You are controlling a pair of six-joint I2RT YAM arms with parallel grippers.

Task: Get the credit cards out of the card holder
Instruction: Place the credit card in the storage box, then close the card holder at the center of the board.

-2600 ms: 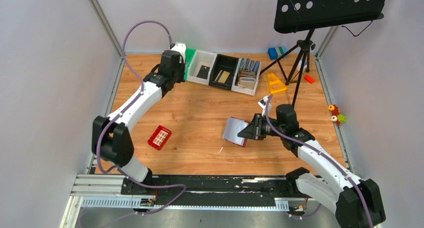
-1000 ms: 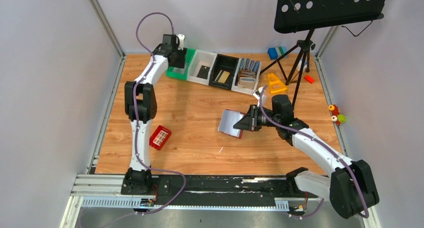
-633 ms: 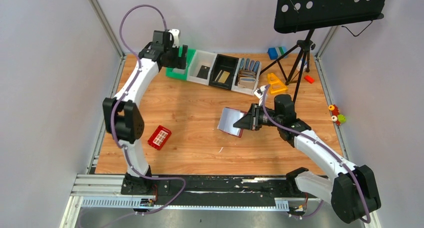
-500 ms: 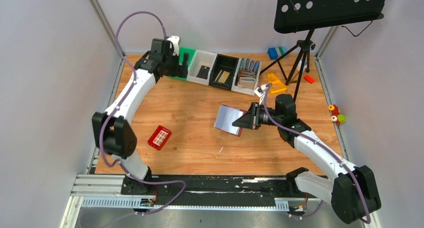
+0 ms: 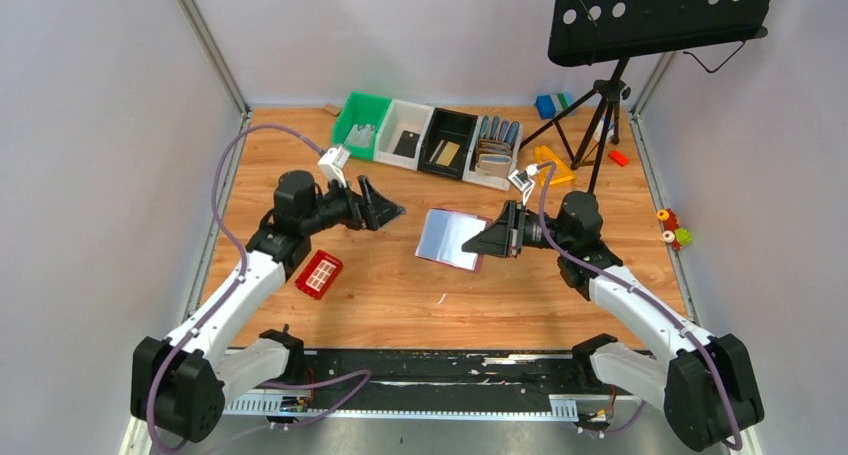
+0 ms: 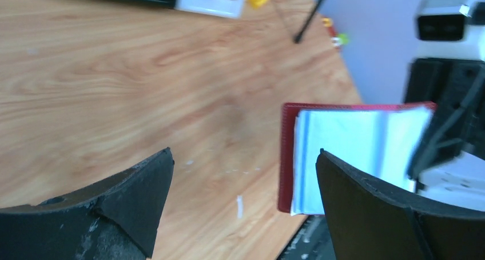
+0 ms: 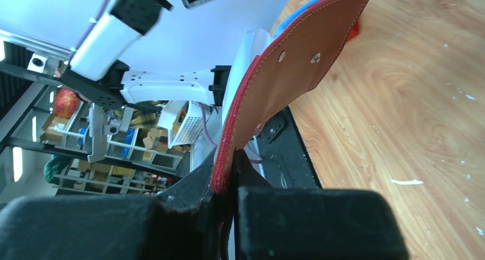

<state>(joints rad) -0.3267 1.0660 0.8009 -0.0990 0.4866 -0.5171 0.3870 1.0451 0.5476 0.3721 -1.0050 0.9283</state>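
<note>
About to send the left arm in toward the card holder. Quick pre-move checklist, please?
1. Right pincer shut on the maroon leather folding card holder: ok.
2. Holder's pale inner face turned toward the left arm: ok.
3. Left pincer wide open, empty: ok.
4. Left pincer aimed at holder: not ok, in the left wrist view the holder sits off to one side, partly behind one finger.
5. Contents left to pull out: cannot tell, inner face is washed out.
</note>
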